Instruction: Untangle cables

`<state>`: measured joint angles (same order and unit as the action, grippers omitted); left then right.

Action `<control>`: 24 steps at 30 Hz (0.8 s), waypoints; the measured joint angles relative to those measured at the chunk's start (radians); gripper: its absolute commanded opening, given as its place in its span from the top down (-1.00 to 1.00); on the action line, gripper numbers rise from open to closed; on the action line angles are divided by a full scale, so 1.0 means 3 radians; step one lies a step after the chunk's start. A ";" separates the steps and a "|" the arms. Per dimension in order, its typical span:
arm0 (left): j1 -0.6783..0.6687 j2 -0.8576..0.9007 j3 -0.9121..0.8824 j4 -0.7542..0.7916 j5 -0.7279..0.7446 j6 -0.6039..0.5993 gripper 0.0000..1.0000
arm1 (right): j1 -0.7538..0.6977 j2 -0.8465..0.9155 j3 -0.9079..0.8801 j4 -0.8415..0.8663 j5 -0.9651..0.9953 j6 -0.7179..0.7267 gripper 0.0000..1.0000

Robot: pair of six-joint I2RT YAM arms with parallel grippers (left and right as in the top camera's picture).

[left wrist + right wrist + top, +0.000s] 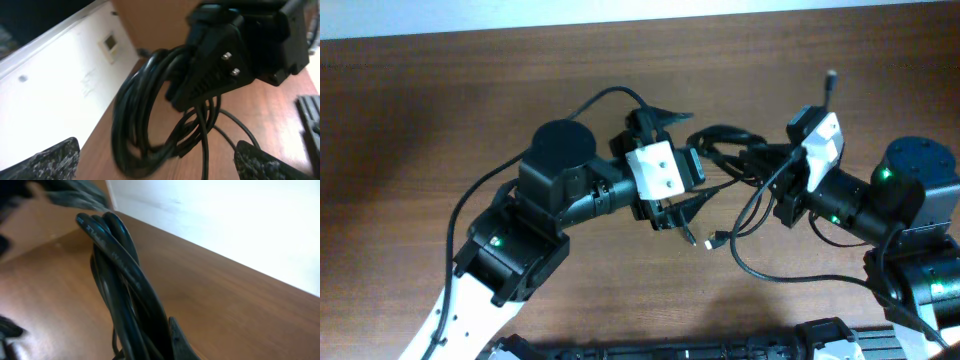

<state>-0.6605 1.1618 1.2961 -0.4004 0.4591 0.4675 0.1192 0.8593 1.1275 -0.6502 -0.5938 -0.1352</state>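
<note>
Fig. | thin black coiled cords (pixel 722 140): bunched at centre of brown wooden table (pixel 440 100), plug ends trailing near | right gripper (pixel 760 160): clamped on the coil, presenting it | left gripper (pixel 703 160): fingers wide apart, empty, facing coil, apparently to draw out a strand

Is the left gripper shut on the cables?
No, the left gripper has its fingers wide apart; the right gripper holds the cables.

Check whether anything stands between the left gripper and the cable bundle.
No loose object does. The cables hang straight ahead of the open left gripper, but the right gripper, gripping them, covers the bundle's upper right in the left wrist view; the left-side loops are exposed.
</note>
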 measured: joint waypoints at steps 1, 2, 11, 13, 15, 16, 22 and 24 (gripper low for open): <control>0.0000 -0.0038 0.0000 -0.0004 -0.0109 -0.0098 -0.98 | 0.0000 0.0000 0.0000 0.0017 0.0090 0.0064 0.92; -0.0001 -0.0083 0.0000 -0.0028 -0.0304 -0.0252 -0.97 | 0.0000 0.0000 0.0000 0.0048 0.0149 0.0112 0.92; 0.0000 -0.0164 0.0013 -0.0135 -0.1185 -0.1612 -0.98 | 0.0000 0.0000 0.0000 0.0211 -0.0003 0.0332 0.92; 0.0000 -0.0150 0.0013 -0.0127 -0.1198 -0.1960 -0.98 | 0.0000 0.0000 0.0000 0.0272 -0.0150 0.0350 0.92; 0.0000 -0.0098 0.0013 -0.0064 -0.1104 -0.2154 -0.98 | 0.0000 0.0000 0.0000 0.0281 -0.0240 0.0352 0.92; 0.0000 -0.0072 0.0013 -0.0060 -0.1052 -0.2201 -0.98 | 0.0000 0.0000 0.0000 0.0285 -0.0266 0.0354 0.92; -0.0001 0.0033 0.0013 0.0001 -0.0930 -0.2302 -0.98 | 0.0000 0.0000 0.0000 0.0306 -0.0364 0.0364 0.92; 0.0000 0.0075 0.0013 0.0003 -0.0918 -0.2312 -0.98 | 0.0000 0.0000 0.0000 0.0314 -0.0371 0.0364 0.92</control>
<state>-0.6605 1.1843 1.2999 -0.3996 0.1837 -0.2260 0.1192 0.8593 1.1275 -0.5560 -0.7052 -0.0261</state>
